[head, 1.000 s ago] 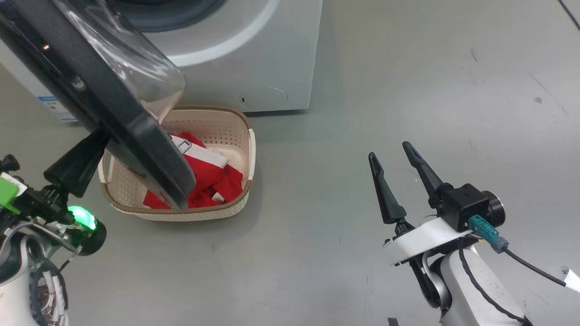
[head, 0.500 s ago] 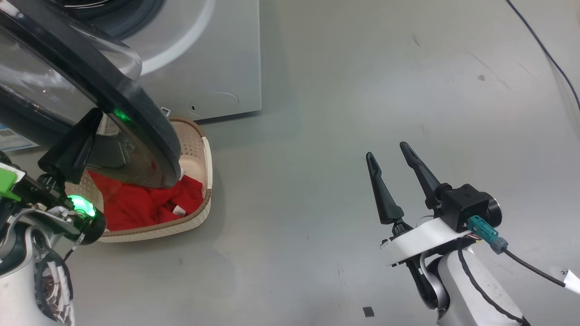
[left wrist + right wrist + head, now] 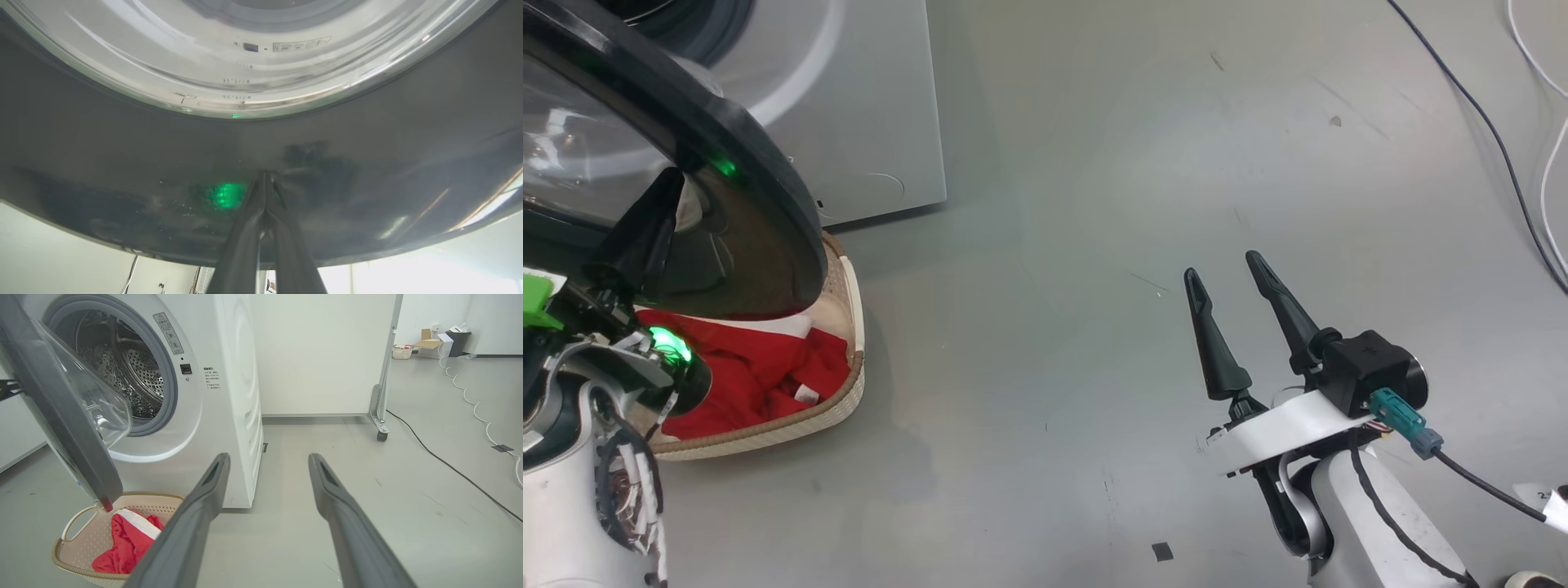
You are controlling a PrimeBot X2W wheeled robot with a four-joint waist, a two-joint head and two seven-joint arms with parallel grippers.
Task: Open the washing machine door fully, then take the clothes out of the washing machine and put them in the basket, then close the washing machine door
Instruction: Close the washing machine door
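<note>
- Head view: the left gripper, fingers pressed together and holding nothing, lies against the outer face of the washing machine door. The door stands part-open from the washing machine. The clothes lie in the basket, below the door's lower edge. The right gripper hovers well to the right over the floor, fingers apart and empty.
- Left wrist view: the closed fingertips touch the door's glossy black rim, just below the glass bowl, with a green reflection beside them.
- Right wrist view: the spread fingers point towards the machine's front corner. The steel drum shows through the round opening. The basket sits on the floor before the machine, with the red clothes inside it.
</note>
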